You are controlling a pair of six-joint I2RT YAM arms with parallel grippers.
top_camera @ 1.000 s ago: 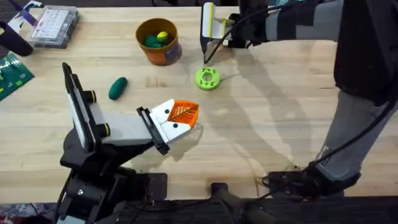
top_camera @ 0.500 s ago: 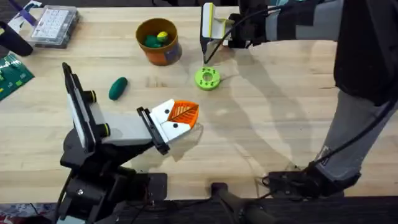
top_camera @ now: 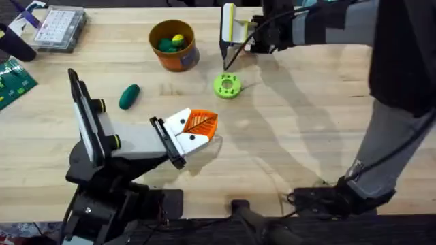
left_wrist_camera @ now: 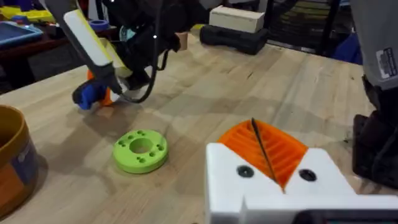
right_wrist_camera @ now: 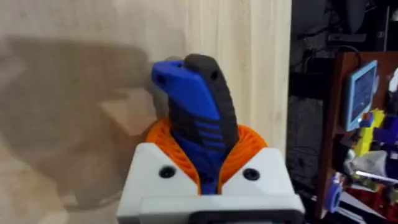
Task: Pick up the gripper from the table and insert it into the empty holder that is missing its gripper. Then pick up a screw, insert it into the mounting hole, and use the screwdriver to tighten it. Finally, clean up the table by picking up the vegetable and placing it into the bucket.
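- We see the right claw clenched around the screwdriver, holding it over the far side of the desk, just behind the lime-green ring disc.
- Our left claw hovers high near the desk's middle, fingers pressed together, grasping nothing.
- The vegetable lies on the desk, near the bucket.
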